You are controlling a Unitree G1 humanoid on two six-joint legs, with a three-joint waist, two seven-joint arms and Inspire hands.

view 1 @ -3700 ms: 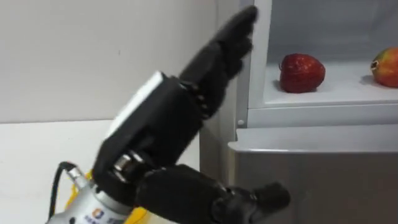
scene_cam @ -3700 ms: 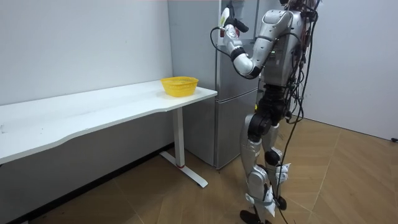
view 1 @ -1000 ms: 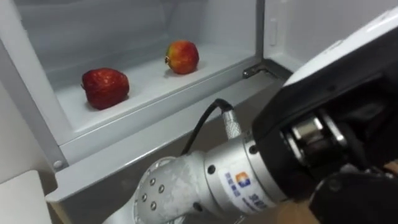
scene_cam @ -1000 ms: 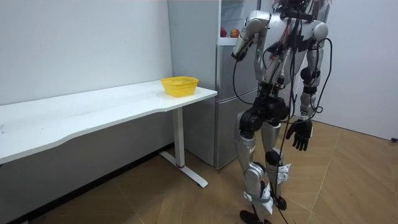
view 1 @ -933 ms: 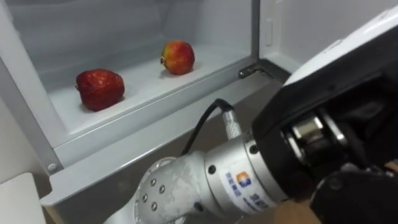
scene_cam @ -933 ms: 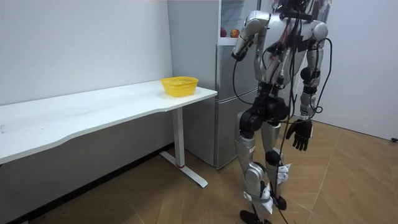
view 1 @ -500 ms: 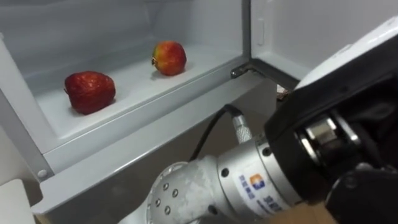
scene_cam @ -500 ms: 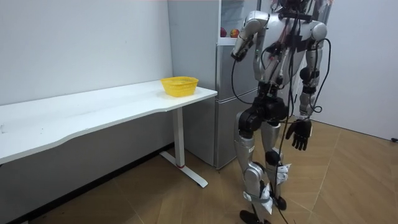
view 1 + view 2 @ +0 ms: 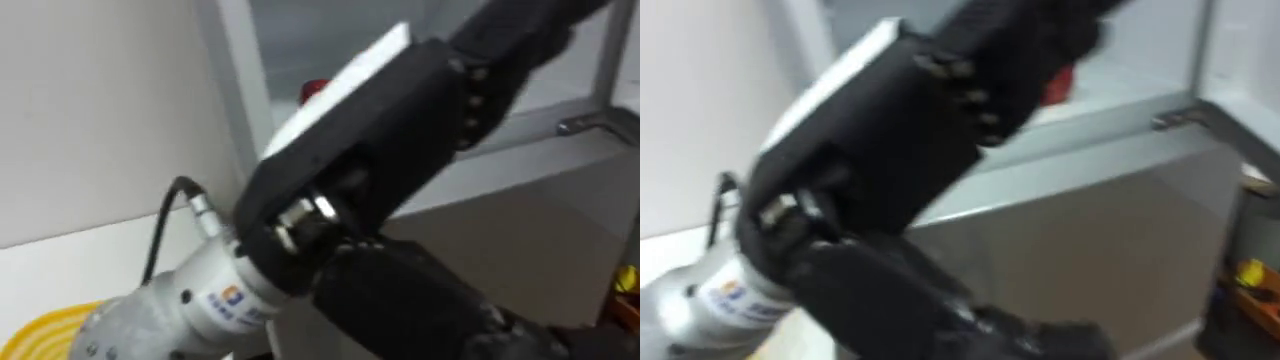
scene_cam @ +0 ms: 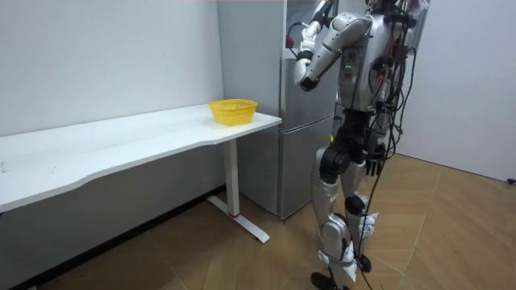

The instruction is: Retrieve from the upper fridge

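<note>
Reach step: left hand (image 9: 400, 110) is up in front of the upper fridge (image 10: 300, 137), fingers (image 9: 510, 40) straight, gripping nothing. Red apple (image 9: 313, 90) lies inside, near the hand. Taking it calls for fingers closing round it. Right hand (image 10: 373, 166) hangs low.

A yellow basket (image 10: 233, 111) sat near the end of a long white table (image 10: 105, 149) that stood on a wooden floor (image 10: 451, 234) against a pale wall (image 10: 105, 56).
</note>
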